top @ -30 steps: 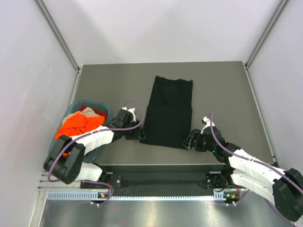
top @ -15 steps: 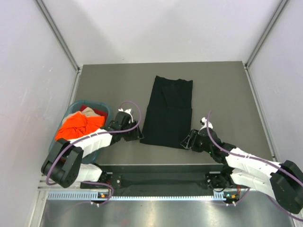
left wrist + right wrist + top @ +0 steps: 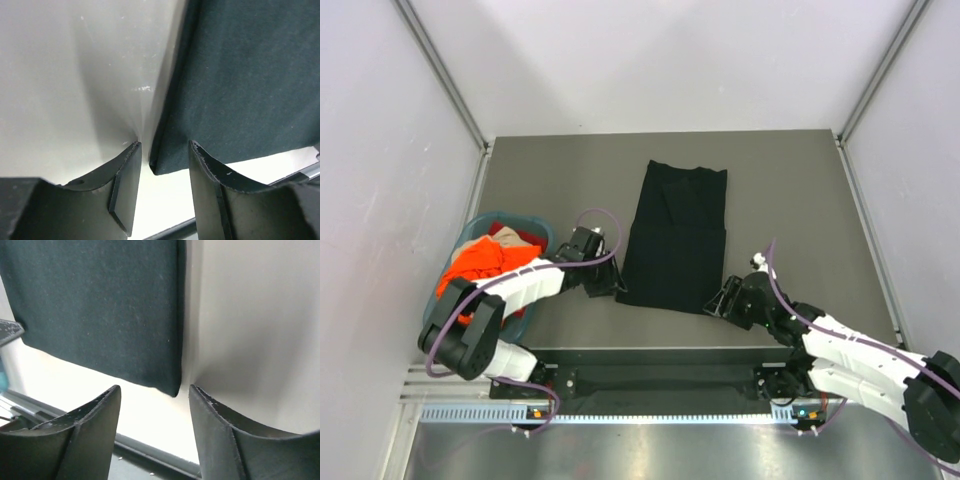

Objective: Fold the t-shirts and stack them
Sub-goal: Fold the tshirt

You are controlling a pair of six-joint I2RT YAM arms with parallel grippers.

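The black t-shirt (image 3: 675,235) lies flat near the middle of the grey surface (image 3: 790,200), folded into a long narrow rectangle that runs from the far side toward the arms. A crosswise edge shows about halfway along it, and the near half looks slightly wider than the far half.

The orange t-shirt (image 3: 480,265) is bunched in a teal basket (image 3: 525,322) at the left edge of the surface, well apart from the black one, with a tan cloth (image 3: 507,238) beside it in the same basket.

The left end effector (image 3: 610,285) sits low at the near left corner of the black t-shirt. In the left wrist view the end effector (image 3: 162,147) is released: its fingers stand apart, and the corner of the black t-shirt (image 3: 240,75) lies in the gap between them, ungripped.

The right end effector (image 3: 720,300) sits low at the near right corner. In the right wrist view this end effector (image 3: 155,390) is also released, with its fingers spread. That corner of the black t-shirt (image 3: 100,305) ends just ahead of the gap, and bare surface shows on either side of it.
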